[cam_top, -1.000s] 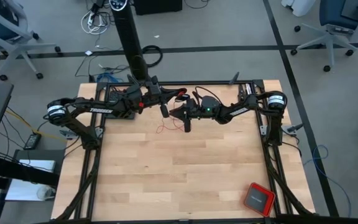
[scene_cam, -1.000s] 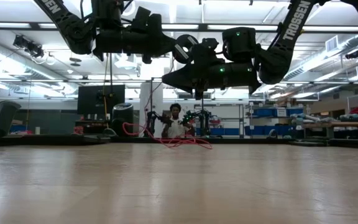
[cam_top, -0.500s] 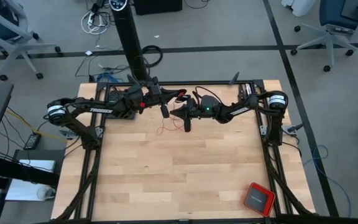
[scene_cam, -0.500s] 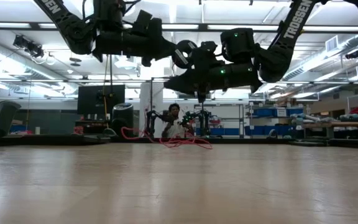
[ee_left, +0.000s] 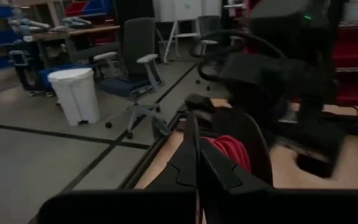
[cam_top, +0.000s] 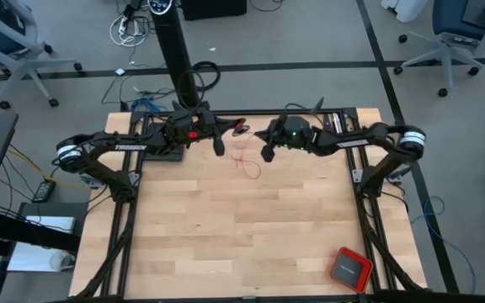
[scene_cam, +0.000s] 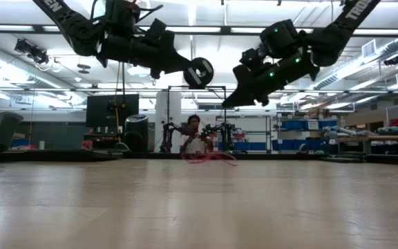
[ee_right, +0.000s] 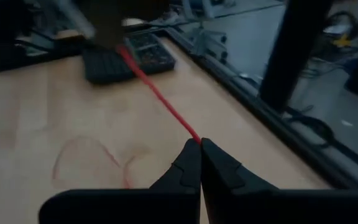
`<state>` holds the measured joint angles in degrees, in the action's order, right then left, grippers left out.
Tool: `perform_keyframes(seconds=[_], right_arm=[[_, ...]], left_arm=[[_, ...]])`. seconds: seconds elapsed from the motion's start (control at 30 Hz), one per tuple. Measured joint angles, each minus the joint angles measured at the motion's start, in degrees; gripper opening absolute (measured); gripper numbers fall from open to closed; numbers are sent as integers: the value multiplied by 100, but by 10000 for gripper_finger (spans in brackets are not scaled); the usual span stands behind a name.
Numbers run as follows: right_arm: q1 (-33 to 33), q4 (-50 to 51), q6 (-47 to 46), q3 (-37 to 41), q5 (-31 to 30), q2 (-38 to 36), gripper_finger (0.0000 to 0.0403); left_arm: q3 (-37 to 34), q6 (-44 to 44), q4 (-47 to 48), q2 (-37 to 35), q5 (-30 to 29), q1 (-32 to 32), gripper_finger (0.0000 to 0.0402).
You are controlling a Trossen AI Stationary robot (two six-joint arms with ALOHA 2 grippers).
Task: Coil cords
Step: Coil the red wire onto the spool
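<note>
While both arms hang over the far edge of the wooden table [cam_top: 242, 227], the left gripper [cam_top: 218, 145] sits far-centre with its fingers [ee_left: 191, 163] pressed together, a red coil [ee_left: 232, 148] of the cord showing just past them in the left wrist view; cannot tell whether it is pinched or just behind. Right gripper [cam_top: 267, 154] is just right of it, jaws fully closed on the red cord [ee_right: 160, 102], which runs taut from the fingertips [ee_right: 199, 151] to the coil at the left gripper's fingers. Loose thin loops of the same cord [cam_top: 244, 163] lie on the wood between and slightly nearer than the two grippers.

Versus a second ago: right jaws were part open, now clamped; right arm has pulled back to the right, its elbow swung out past the table's right edge; left gripper barely shifted, jaws unchanged. The loops have slid a bit right and farther.

High view alone shows the red square box [cam_top: 349, 268] at the near right corner. Low view alone shows a person [scene_cam: 195, 135] in the room behind, and the cord [scene_cam: 209, 157] as a low tangle at the far edge. Only the right wrist view shows the grip on the taut strand
</note>
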<state>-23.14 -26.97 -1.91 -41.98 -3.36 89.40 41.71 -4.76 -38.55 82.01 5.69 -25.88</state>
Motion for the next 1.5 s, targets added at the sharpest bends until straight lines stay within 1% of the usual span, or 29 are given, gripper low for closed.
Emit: perform_keyframes(seconds=[0.07, 0.23, 0.4, 0.5, 0.57, 0.67, 0.83, 1.0, 1.1, 1.17, 1.27, 1.4, 1.5], right_arm=[[-65, 89, 104, 34, -48, -176, 0], [-69, -90, 588, 17, -177, -582, 0], [-58, -100, 667, -73, -83, -705, 0], [-28, -106, 667, -136, 72, -705, 0], [20, -102, 642, -179, 87, -705, 0], [98, -100, 605, -291, 103, -703, 0], [211, -115, 605, -526, 91, -701, 0], [292, -140, 481, -713, 153, -623, 0], [346, -195, 448, -852, 403, -419, 1], [393, -186, 445, -966, 564, -209, 7], [494, -181, 453, -1177, 621, 46, 22], [618, -116, 522, -1307, 664, 202, 43], [662, 80, 489, -1308, 677, 268, 58]], left_arm=[[0, -121, 22, -21, 145, -1, 6], [2, -540, 410, -43, 177, -1, 6], [7, -628, 473, -43, 132, -1, 6], [7, -914, 568, -30, 79, -1, 6], [7, -1157, 687, -23, -130, 17, 6], [7, -1524, 817, -23, -636, 84, 6], [9, -2052, 824, -23, -1153, 247, 6], [7, -2350, 700, -20, -1846, 476, 4], [0, -2364, 522, -10, -2192, 605, 2], [0, -2378, 468, -8, -2384, 661, 1], [-2, -2507, 449, 16, -2741, 733, 1], [-3, -3020, 383, 113, -3331, 866, 1], [-7, -3449, 235, 157, -3466, 982, 0]])
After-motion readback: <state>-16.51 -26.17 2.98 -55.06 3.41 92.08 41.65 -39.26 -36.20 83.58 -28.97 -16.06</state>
